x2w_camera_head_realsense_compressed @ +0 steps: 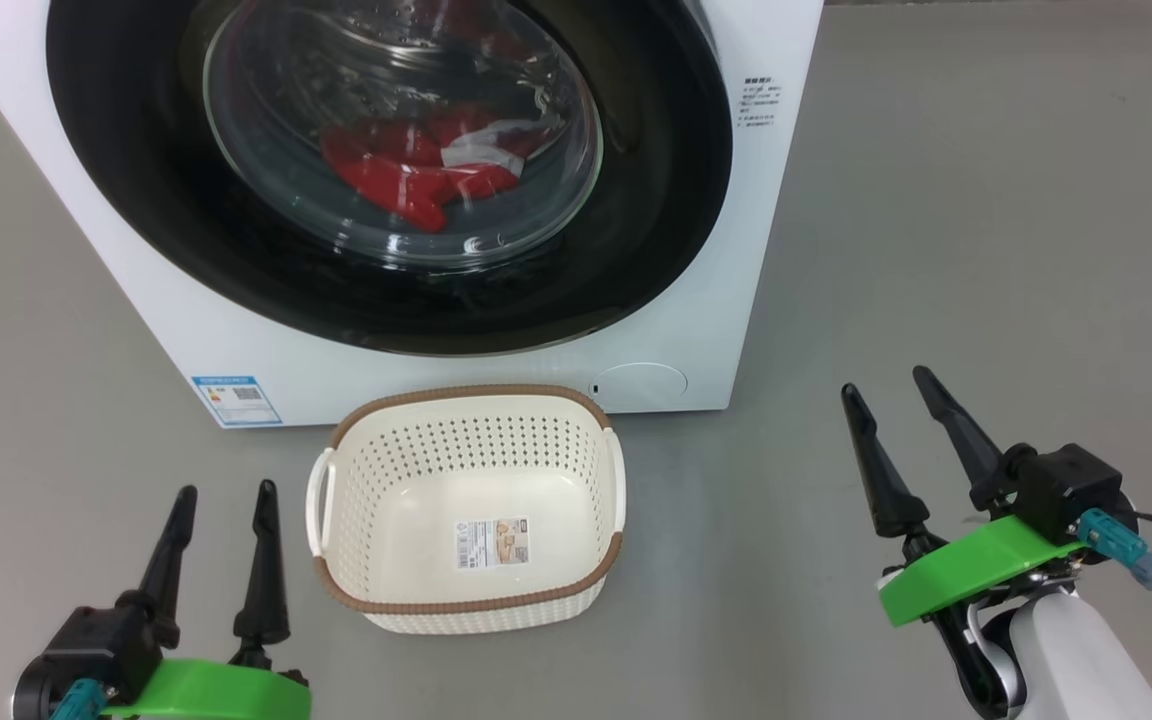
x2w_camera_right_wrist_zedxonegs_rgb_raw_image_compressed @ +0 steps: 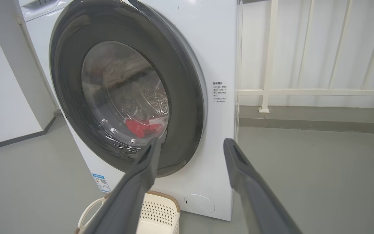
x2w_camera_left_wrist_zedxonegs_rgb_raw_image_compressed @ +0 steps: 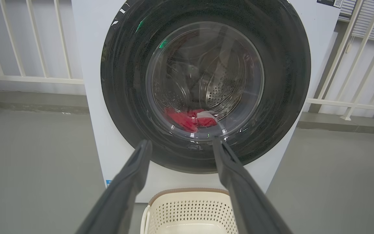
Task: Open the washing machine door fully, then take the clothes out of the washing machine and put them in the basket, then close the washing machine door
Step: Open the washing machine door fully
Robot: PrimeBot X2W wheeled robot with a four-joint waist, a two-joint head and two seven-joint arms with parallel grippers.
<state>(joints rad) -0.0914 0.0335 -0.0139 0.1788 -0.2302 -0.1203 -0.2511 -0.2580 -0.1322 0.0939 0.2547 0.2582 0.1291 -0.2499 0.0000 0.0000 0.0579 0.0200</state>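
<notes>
On the grey floor (x2w_camera_head_realsense_compressed: 986, 250) stands one washing machine (x2w_camera_head_realsense_compressed: 236, 330), a big white box. Its front is almost covered by one washing machine door (x2w_camera_head_realsense_compressed: 136, 150), round, glossy and black, with a bulging clear glass window in the middle. The door appears closed against the front. Through the glass the clothes (x2w_camera_head_realsense_compressed: 416, 175) are visible as one bright red heap with a white part, lying at the bottom of the steel drum; how many pieces there are I cannot tell. One blue label sticker (x2w_camera_head_realsense_compressed: 236, 400) and one round white cap (x2w_camera_head_realsense_compressed: 641, 385) sit low on the machine.

Just before the machine stands one basket (x2w_camera_head_realsense_compressed: 466, 400), cream-white with holes, a brown rim and two white handles. It holds only a paper label (x2w_camera_head_realsense_compressed: 492, 542) on its bottom.

The floor is smooth and plain. A white railing (x2w_camera_left_wrist_zedxonegs_rgb_raw_image_compressed: 28, 78) runs behind the machine, before a pale wall.

Two pincers show: the left pincer (x2w_camera_head_realsense_compressed: 225, 488) and the right pincer (x2w_camera_head_realsense_compressed: 884, 380). Both have the fingers spread and pinch nothing, one at each side of the basket, apart from it.
</notes>
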